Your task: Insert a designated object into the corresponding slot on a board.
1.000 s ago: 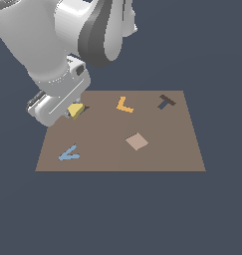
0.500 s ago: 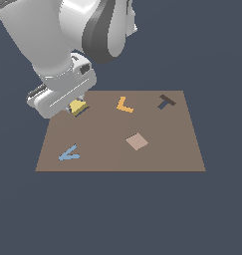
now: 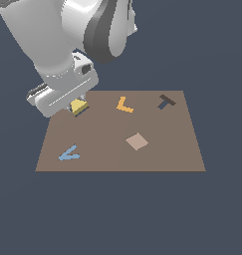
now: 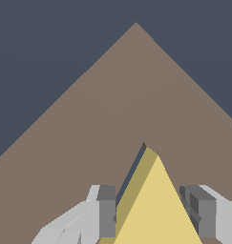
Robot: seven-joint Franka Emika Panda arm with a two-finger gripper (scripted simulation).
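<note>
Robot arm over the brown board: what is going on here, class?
The Panda arm's gripper straddles the yellow triangular block at the board's far corner on the exterior view's left. A dark slot edge shows beside the block. Whether the fingers actually touch it is unclear.

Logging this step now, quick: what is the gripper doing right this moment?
Gripper: fingers on either side of the yellow triangle, and no clear gap shows at either finger; whether it is gripping cannot be told.
</note>
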